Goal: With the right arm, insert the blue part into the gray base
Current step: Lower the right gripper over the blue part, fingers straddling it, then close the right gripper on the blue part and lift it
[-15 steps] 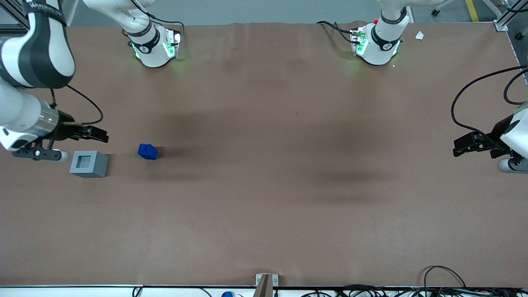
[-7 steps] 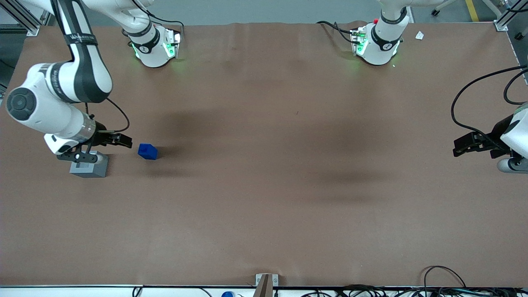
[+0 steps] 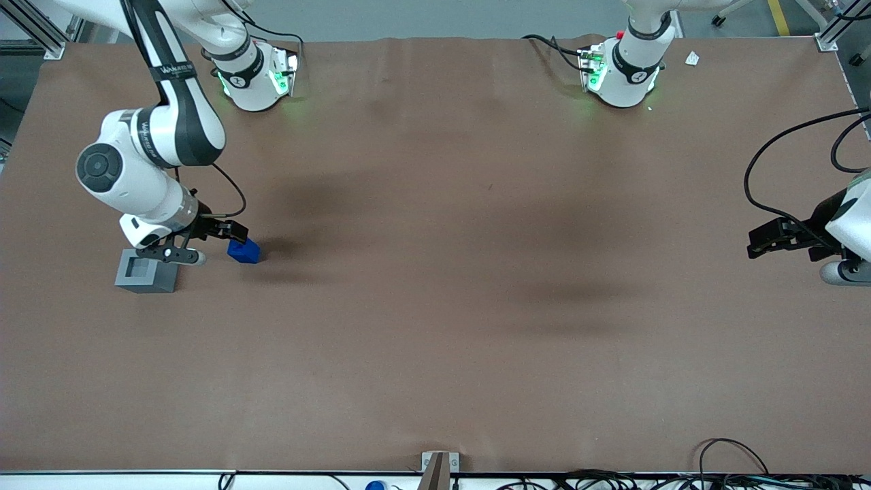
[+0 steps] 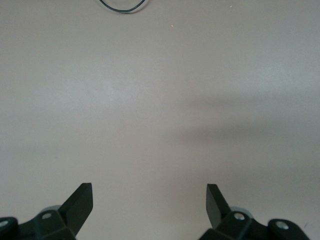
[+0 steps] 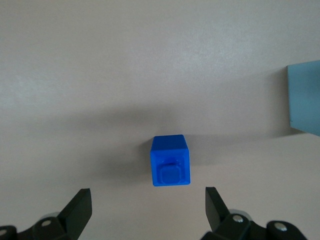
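Right wrist view: my gripper (image 5: 145,212) hangs above the blue part (image 5: 170,161), its two black fingers (image 5: 79,206) spread wide with nothing between them. The part sits on the brown table (image 5: 100,75), apart from both fingers and roughly midway across the gap between them. Its raised stub faces up toward the wrist camera. The edge of the gray base (image 5: 304,99) shows off to one side, well apart from the part.

Front view, nearest first: the gray base (image 3: 147,271) rests on the table (image 3: 435,306) toward the working arm's end, its square recess turned upward and with nothing in it. My right arm (image 3: 146,146) reaches out over it, so the wrist hardware partly covers the base's upper edge. Beside the base, and slightly farther from the front camera, lies the blue part (image 3: 244,251), with my gripper (image 3: 231,231) directly over it.

State of the task, as I judge it: only the approach is done. The part is not yet grasped, not lifted, and not inserted. What is left is to lower over the part, close on its sides, carry it across to the base, line the block up with the square recess and press it in. Whether the stub or the wider end must enter the recess I cannot tell from these views.
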Controlling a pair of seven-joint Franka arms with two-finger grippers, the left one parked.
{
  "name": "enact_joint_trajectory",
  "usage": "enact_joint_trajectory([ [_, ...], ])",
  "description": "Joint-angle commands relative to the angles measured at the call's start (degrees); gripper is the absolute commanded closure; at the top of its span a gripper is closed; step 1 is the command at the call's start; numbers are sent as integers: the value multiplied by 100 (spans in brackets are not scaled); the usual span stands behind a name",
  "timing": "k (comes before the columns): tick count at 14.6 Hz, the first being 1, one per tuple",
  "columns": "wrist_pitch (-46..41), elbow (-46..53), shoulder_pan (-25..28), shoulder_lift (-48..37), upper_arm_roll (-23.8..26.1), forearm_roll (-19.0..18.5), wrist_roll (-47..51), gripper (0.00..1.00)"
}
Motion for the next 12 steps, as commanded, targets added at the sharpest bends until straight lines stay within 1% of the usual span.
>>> enact_joint_trajectory([
  [1, 629, -633, 10, -199, -23, 81, 48, 1],
  [4, 999, -853, 10, -41, -23, 81, 48, 3],
  [8, 1526, -880, 1, 460, -23, 81, 57, 10],
  [11, 1966, -862, 9, 820, -23, 81, 57, 24],
  [12, 2037, -862, 10, 882, -23, 81, 57, 30],
])
